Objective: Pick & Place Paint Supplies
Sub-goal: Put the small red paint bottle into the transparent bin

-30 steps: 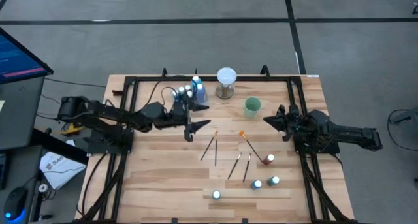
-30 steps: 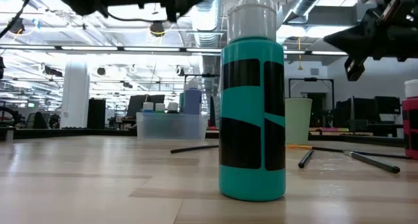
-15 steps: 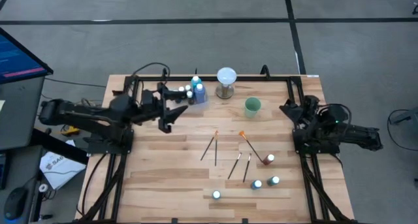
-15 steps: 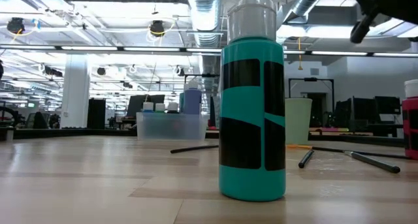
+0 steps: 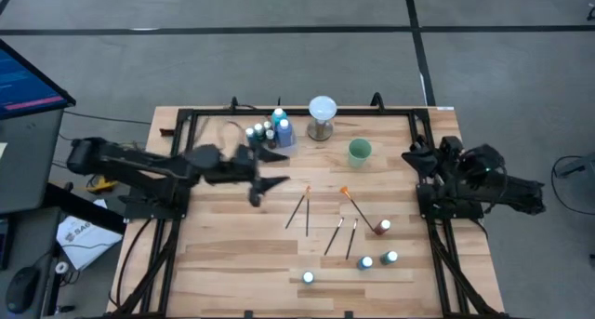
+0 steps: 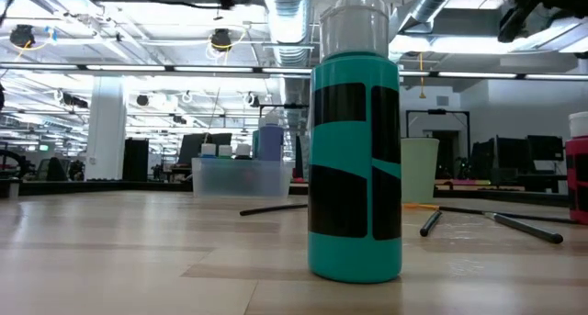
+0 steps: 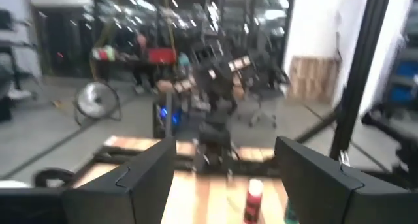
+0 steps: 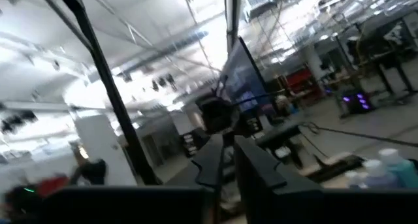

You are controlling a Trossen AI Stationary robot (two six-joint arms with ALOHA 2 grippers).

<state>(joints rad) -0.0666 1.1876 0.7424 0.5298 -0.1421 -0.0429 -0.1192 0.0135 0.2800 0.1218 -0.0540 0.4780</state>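
Between picks. Left gripper (image 5: pixel 263 183) empty, fingers (image 7: pixel 140 178) released, above tabletop (image 5: pixel 232 254) left of brushes (image 5: pixel 297 210). Right gripper (image 5: pixel 416 158) fingers barely open, rising at right edge. Next, likely: descend on brush, align fingers across handle.

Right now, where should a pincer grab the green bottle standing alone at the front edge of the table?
Grip the green bottle around its straight body, below the white cap, coming down from above. It stands upright with clear table around it, so the fingers can likely close on opposite sides unobstructed.

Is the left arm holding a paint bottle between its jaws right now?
No, the left gripper has its jaws wide apart with nothing between them.
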